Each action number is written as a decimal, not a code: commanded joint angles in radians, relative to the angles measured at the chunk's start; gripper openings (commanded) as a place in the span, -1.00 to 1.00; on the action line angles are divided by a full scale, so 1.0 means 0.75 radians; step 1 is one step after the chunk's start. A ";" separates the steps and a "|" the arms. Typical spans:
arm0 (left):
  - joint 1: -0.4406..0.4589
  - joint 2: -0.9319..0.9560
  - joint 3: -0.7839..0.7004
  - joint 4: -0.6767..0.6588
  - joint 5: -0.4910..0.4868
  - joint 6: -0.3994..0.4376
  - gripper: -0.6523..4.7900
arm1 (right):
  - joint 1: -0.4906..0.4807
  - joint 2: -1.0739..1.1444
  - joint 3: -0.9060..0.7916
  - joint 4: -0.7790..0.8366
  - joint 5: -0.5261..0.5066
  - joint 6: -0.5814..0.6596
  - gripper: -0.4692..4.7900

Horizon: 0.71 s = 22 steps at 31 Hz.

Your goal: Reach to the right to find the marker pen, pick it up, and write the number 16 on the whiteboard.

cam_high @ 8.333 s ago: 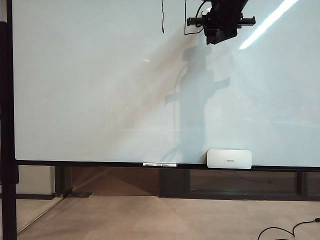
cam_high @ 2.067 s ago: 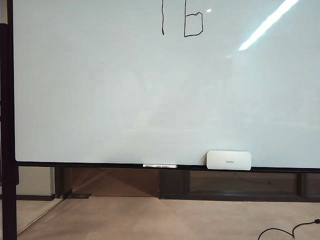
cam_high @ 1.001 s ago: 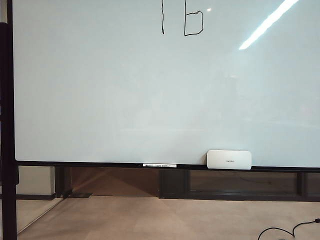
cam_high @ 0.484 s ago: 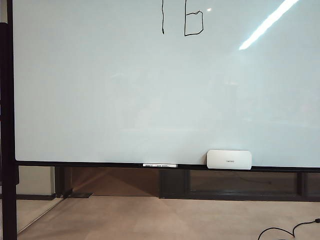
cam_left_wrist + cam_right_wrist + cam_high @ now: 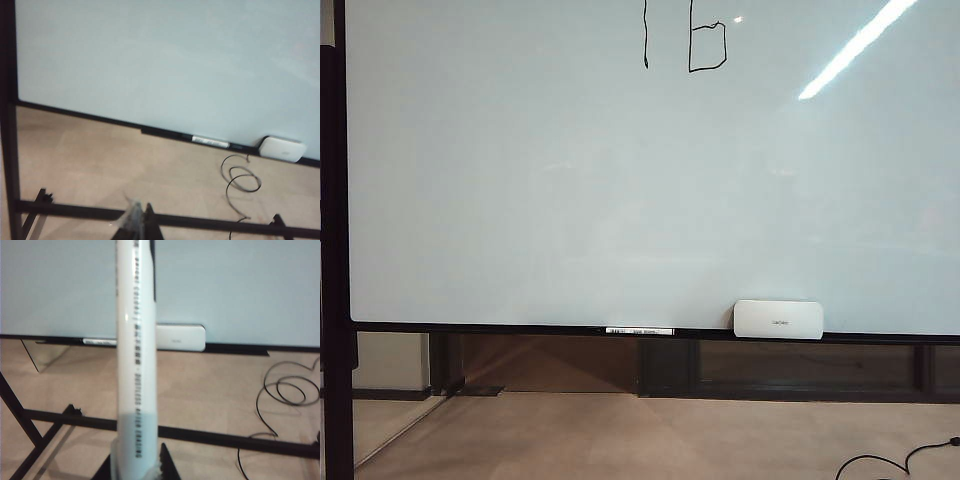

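Seemingly done: the number 16 (image 5: 685,38) stands at the whiteboard's (image 5: 570,180) top; right gripper (image 5: 135,467) fingers clamp the marker pen (image 5: 136,350); left gripper (image 5: 140,227) fingers together.

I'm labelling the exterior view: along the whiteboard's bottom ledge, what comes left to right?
Slim white marker pen with black print lying on the ledge → small white rounded-rectangle eraser. Neither gripper appears in this view.

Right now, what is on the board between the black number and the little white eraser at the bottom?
Nothing: in the exterior view the glossy white whiteboard is bare between the thin black number 16 and the small white rounded eraser.
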 commanded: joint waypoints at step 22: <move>0.002 0.001 -0.090 0.026 -0.010 0.042 -0.78 | 0.002 0.002 0.000 -0.101 0.052 0.006 -0.84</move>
